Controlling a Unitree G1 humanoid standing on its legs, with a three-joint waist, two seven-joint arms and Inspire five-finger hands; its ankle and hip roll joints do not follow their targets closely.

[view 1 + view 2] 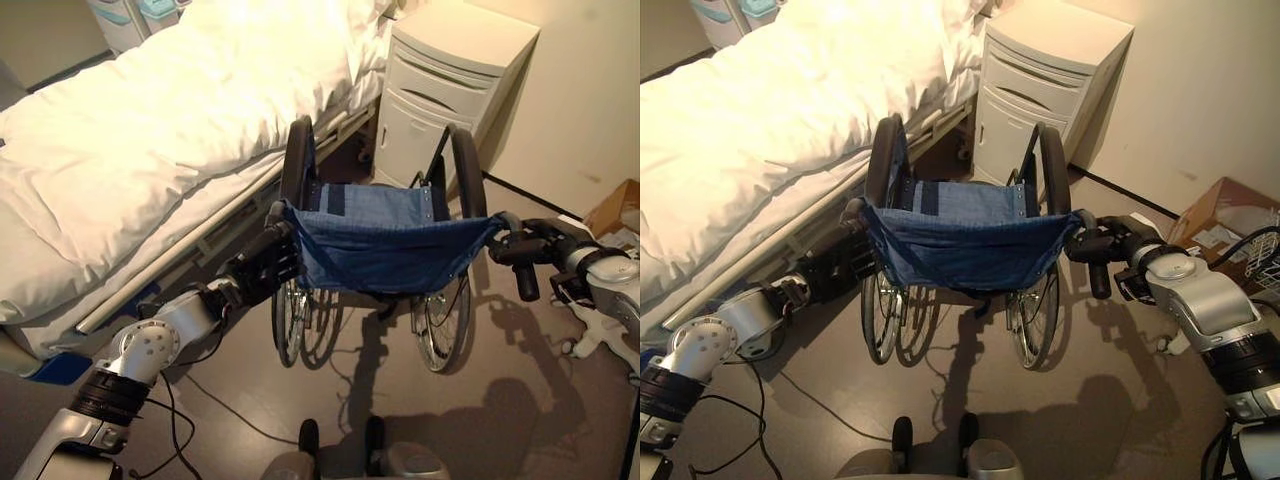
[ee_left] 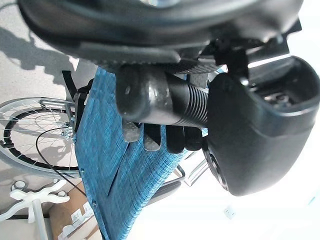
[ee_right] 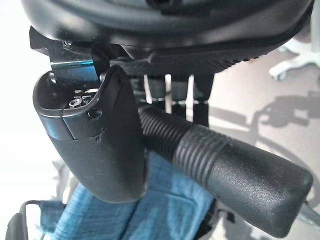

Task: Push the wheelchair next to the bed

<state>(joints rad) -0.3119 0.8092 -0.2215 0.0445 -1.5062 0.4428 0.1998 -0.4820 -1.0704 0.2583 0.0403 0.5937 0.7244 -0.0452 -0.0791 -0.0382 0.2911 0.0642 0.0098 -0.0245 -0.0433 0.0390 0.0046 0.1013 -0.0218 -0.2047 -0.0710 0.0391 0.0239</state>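
Wheelchair (image 1: 380,240), with its blue sling back, is seen standing on the grey floor (image 1: 250,400) just beside the bed (image 1: 150,140), facing a white bedside cabinet (image 1: 450,80). Its 2 push handles are gripped: the left handle (image 2: 165,102) is wrapped by the fingers of the left hand (image 1: 262,262), the right handle (image 3: 235,170) by those of the right hand (image 1: 1110,250). A cardboard box (image 1: 1230,215) is seen near the right arm.

Wheelchair (image 1: 385,240) seat partly hidden, front wheels hidden behind backrest; bed (image 1: 150,140) and cardboard box (image 1: 1225,215) cut off by edges.
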